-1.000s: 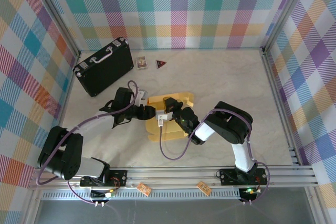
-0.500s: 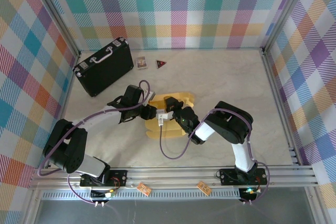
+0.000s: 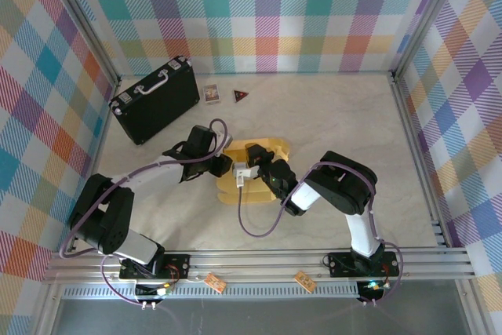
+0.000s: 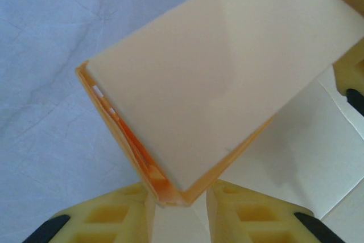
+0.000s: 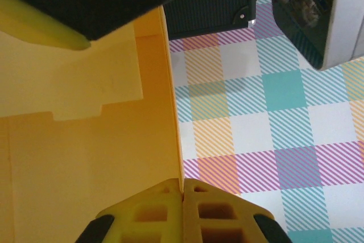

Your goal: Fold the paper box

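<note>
Firmly, the right claw [image 5: 182,182] pinches the paper box [image 5: 85,157] along its edge.

The tabletop [image 3: 337,115] carries one paper box [image 3: 274,148] at the middle of the frame, one black case [image 3: 154,100] at the upper left, and to the right of that case one small card [image 3: 210,93] and one dark triangle [image 3: 241,96]. Two arms reach in from the bottom edge, the left arm [image 3: 145,180] and the right arm [image 3: 345,190], making two claws at the box: the left claw [image 3: 223,165] and the right claw [image 3: 245,172]. Two orange tags sit on the rail along the bottom, one tag [image 3: 213,282] left of centre and a second tag [image 3: 304,280] right of it.
</note>
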Robot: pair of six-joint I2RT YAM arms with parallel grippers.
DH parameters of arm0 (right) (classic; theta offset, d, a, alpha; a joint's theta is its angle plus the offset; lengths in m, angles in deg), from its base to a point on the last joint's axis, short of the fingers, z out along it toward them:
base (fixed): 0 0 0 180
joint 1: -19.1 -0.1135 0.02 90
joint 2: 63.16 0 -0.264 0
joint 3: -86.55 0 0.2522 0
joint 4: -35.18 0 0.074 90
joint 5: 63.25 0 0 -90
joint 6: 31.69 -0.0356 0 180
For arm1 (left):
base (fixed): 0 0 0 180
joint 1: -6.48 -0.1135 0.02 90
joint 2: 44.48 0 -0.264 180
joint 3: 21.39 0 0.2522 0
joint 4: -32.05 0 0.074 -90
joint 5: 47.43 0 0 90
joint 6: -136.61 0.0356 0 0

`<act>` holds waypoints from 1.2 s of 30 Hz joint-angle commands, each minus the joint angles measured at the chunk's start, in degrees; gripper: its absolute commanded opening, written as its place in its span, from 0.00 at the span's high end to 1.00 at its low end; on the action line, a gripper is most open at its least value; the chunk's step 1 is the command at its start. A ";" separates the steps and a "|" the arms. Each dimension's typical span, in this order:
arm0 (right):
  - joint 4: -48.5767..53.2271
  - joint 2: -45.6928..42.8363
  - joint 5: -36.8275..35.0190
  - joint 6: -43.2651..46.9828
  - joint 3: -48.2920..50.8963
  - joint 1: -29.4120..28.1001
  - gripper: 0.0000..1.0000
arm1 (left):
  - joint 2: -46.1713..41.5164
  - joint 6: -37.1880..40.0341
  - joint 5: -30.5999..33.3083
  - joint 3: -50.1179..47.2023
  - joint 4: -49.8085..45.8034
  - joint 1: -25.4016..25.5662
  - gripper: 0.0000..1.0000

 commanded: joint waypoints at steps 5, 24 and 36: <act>0.96 1.76 2.28 -2.79 -0.09 -0.33 1.00 | 2.45 -1.87 7.02 3.55 4.25 0.32 0.62; 0.92 1.85 2.71 -2.88 -0.07 -0.41 1.00 | 5.59 -6.32 11.44 4.63 7.74 0.99 0.63; 0.92 1.41 2.02 -3.53 -0.06 -0.59 1.00 | 6.88 -10.08 18.28 4.60 8.89 2.12 0.96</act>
